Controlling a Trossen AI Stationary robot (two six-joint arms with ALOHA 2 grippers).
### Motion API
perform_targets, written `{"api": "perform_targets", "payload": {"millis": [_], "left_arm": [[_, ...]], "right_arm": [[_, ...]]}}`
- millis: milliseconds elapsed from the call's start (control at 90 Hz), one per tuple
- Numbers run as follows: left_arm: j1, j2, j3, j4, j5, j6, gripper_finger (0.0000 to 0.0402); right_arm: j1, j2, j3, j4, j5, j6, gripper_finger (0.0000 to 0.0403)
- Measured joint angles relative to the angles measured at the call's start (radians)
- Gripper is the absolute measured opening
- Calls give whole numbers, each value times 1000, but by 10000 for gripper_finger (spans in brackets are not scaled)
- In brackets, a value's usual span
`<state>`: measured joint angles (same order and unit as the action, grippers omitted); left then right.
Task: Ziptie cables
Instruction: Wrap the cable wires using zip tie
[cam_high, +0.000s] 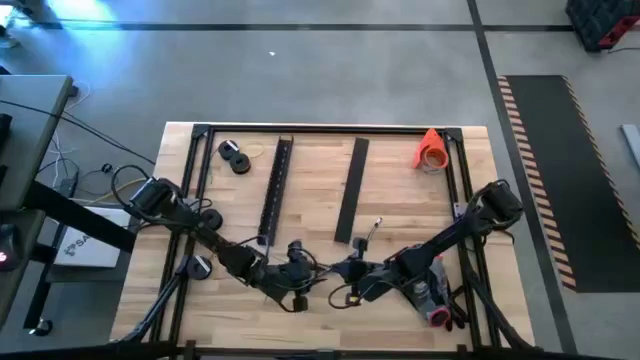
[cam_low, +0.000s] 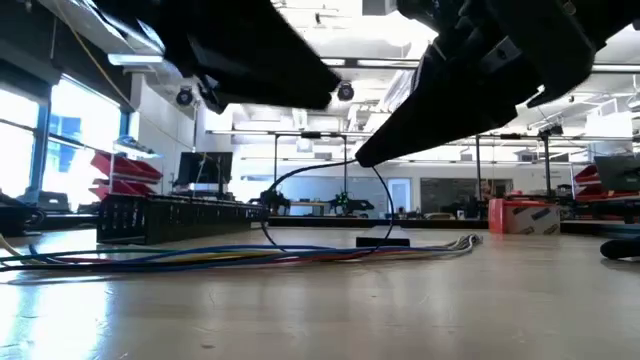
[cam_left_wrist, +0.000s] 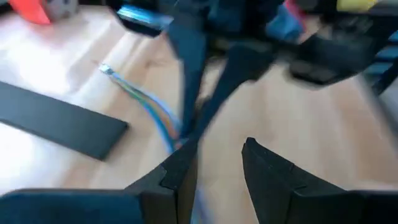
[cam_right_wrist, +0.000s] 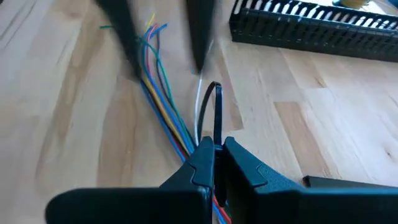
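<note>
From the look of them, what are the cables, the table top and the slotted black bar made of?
The cables: thin wires in coloured sheaths, blue, yellow, green and orange, probably smooth plastic insulation. The table top: pale wood with visible grain and plank joints, matte finish. The slotted black bar: evenly cut thin fingers and a dull sheen, likely moulded plastic, though painted metal cannot be excluded.

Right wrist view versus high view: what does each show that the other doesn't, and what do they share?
Only the right wrist view shows the cables as separate coloured strands on the wood, and a black zip tie looping up from the right gripper, whose fingers sit close around it.

Only the high view shows the whole table, an orange tape roll at its far corner, and the left gripper meeting the right near the front edge.

Both show the slotted black bar.
</note>
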<state>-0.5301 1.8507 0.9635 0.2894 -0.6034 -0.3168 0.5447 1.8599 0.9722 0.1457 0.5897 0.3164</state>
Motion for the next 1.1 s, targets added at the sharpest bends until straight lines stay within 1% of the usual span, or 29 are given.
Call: {"api": "perform_targets", "payload": {"millis": [156, 267, 411, 567, 656, 789, 967, 1100], "left_arm": [[55, 40, 0, 3, 102, 81, 138], [95, 63, 0, 9, 169, 111, 152], [134, 67, 0, 52, 249, 165, 155], [145, 67, -2, 121, 339, 221, 139], [147, 67, -2, 153, 371, 241, 126], [152, 67, 0, 187, 426, 227, 101], [150, 67, 0, 183, 438, 224, 61], [149, 67, 0, 182, 451, 224, 53]], "right_arm": [[6, 0, 0, 19, 0, 16, 0], [5, 0, 0, 22, 0, 43, 0], [5, 0, 0, 30, -9, 84, 0], [7, -1, 0, 39, -23, 119, 0], [8, -2, 0, 43, -24, 121, 0], [7, -1, 0, 44, -23, 124, 0], [7, -1, 0, 42, -26, 157, 1], [7, -1, 0, 44, -39, 162, 1]]}}
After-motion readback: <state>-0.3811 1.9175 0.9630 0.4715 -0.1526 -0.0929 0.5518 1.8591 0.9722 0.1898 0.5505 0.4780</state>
